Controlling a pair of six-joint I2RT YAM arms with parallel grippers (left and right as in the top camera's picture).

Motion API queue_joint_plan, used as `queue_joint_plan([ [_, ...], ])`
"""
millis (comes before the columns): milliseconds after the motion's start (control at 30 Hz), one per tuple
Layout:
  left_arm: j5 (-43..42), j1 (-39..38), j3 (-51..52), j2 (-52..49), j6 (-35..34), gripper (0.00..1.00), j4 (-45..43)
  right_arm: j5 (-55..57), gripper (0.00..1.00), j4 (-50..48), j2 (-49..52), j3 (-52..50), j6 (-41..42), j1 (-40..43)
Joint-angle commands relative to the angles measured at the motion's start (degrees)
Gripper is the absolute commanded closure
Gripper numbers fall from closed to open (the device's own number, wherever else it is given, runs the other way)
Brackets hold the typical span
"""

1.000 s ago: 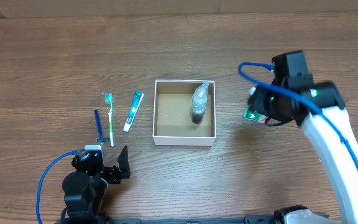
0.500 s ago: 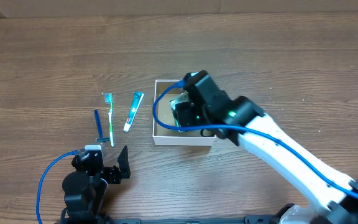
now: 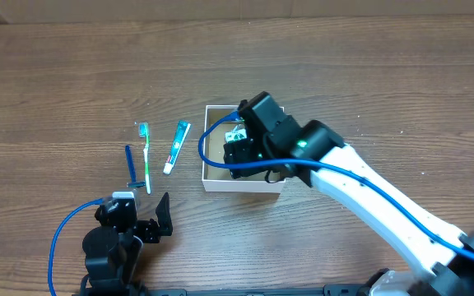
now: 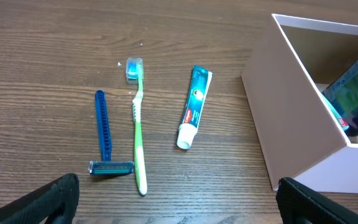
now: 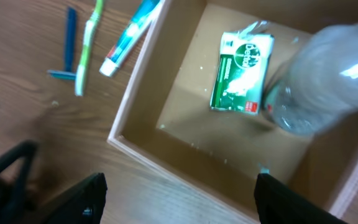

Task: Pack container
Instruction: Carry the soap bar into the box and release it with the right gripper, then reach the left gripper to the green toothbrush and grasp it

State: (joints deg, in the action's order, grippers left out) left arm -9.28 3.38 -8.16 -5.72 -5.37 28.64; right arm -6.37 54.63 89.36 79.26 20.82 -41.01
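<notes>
The container (image 3: 206,152) is a white-walled square box with a brown inside, standing mid-table. My right gripper (image 3: 239,154) hovers over it, open with nothing between the fingers (image 5: 89,196). In the right wrist view a green packet (image 5: 241,73) lies on the floor of the container (image 5: 138,109), beside a clear bottle (image 5: 328,74). Left of the box lie a toothpaste tube (image 3: 176,146), a green toothbrush (image 3: 146,156) and a blue razor (image 3: 130,166). My left gripper (image 3: 142,224) rests near the front edge, open, with those items ahead of it.
The left wrist view has the razor (image 4: 104,134), toothbrush (image 4: 138,134) and toothpaste (image 4: 194,106) side by side, the container's wall (image 4: 291,124) at right. Blue cables trail from both arms. Bare wooden tabletop surrounds the box.
My right arm swung from the table's right side to above the container with the green packet, then its jaws opened and the packet now lies in the box. The left arm stayed still.
</notes>
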Motion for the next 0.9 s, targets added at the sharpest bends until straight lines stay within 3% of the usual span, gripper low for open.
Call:
queue_joint_plan([
  [0, 0.9, -0.2, 0.2, 0.6, 1.8, 0.0, -0.7, 3.5, 0.14, 3.6, -8.3, 2.9, 4.5, 0.9],
  [100, 3.1, -0.3, 0.2, 0.6, 2.4, 0.0, -3.7, 9.0, 0.01, 9.3, -13.7, 2.9, 9.4, 5.1],
  [233, 2.8, -0.3, 0.2, 0.5, 2.4, 0.0, -0.2, 8.3, 0.0, 13.9, -15.1, 2.8, 9.6, 18.0],
  [333, 1.7, -0.3, -0.3, 0.5, -2.4, 0.0, -1.9, 5.1, 0.0, 13.8, -13.3, 2.8, 9.0, 31.5],
  [500, 2.6, -0.2, -6.6, -3.8, -3.9, 0.0, -1.3, 4.8, 0.0, 12.7, -11.2, 2.8, 9.0, 40.6],
  [700, 11.3, 0.6, -27.5, -30.1, -3.9, 0.0, 3.5, 4.8, 0.0, 12.7, -10.6, 2.8, 9.0, 42.1],
  [867, 11.2, 4.2, -45.0, -57.5, -2.7, 0.0, 12.7, 4.8, 0.0, 12.7, -10.6, 2.8, 9.0, 42.1],
])
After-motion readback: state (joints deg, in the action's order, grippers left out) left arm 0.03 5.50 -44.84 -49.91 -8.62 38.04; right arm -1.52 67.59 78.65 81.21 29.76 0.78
